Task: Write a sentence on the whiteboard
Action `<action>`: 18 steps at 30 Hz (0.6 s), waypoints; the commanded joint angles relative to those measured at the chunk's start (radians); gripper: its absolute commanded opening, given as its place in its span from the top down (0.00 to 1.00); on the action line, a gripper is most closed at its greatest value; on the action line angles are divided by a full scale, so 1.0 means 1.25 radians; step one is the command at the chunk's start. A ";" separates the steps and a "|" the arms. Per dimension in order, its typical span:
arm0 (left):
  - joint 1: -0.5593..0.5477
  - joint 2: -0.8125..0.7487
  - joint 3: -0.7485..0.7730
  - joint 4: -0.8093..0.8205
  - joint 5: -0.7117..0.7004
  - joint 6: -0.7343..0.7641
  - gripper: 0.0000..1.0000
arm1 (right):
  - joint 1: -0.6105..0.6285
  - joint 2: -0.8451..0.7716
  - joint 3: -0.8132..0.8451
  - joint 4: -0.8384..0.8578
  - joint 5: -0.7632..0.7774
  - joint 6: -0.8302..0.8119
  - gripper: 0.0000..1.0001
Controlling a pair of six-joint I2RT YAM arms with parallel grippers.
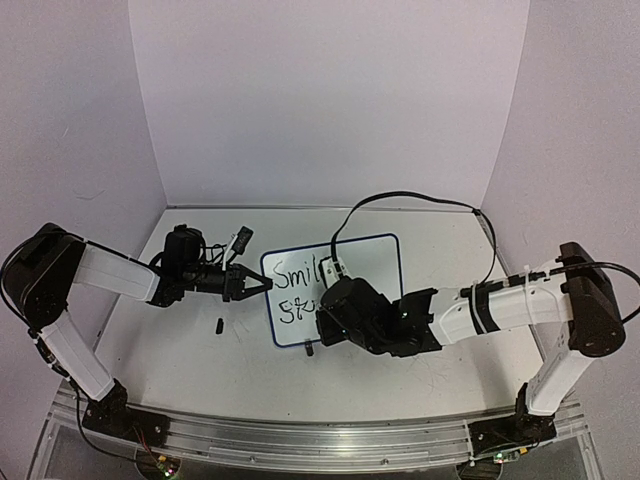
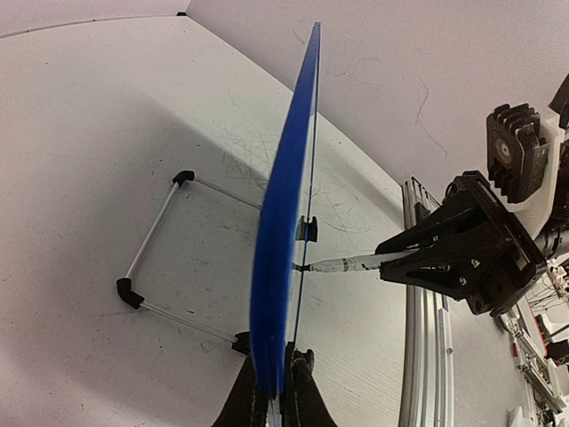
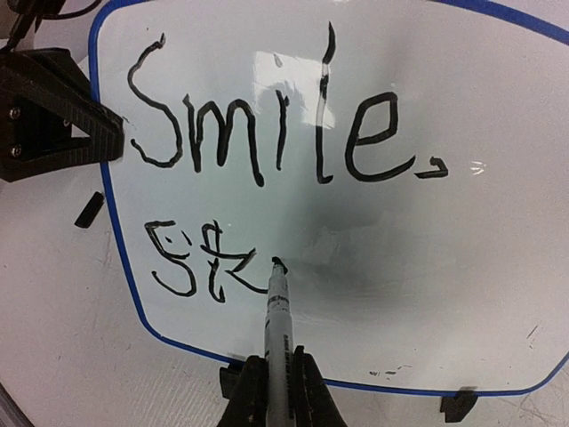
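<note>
Propped on table [image 1: 180, 345]: whiteboard [image 3: 444, 267], left edge pinched by left gripper [image 2: 278, 382] to steady it against pen pressure; marker [image 3: 277, 311] clamped in right gripper [image 3: 277, 391], tip touching second line of sentence [image 3: 267, 142] (below "Smile.", unfinished).

We see a white tabletop [image 1: 170, 350], scuffed with faint grey scribbles, across the lower half of the top view. Near centre frame the whiteboard [image 1: 372, 262] stands on it, on black feet [image 3: 458, 406] and a wire stand [image 2: 154, 233]. A small black piece [image 1: 218, 324] lies on the tabletop just left of the board.
</note>
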 commanded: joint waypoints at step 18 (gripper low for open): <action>-0.006 0.009 0.000 -0.044 -0.056 0.041 1.00 | -0.016 0.023 -0.009 0.012 -0.050 0.022 1.00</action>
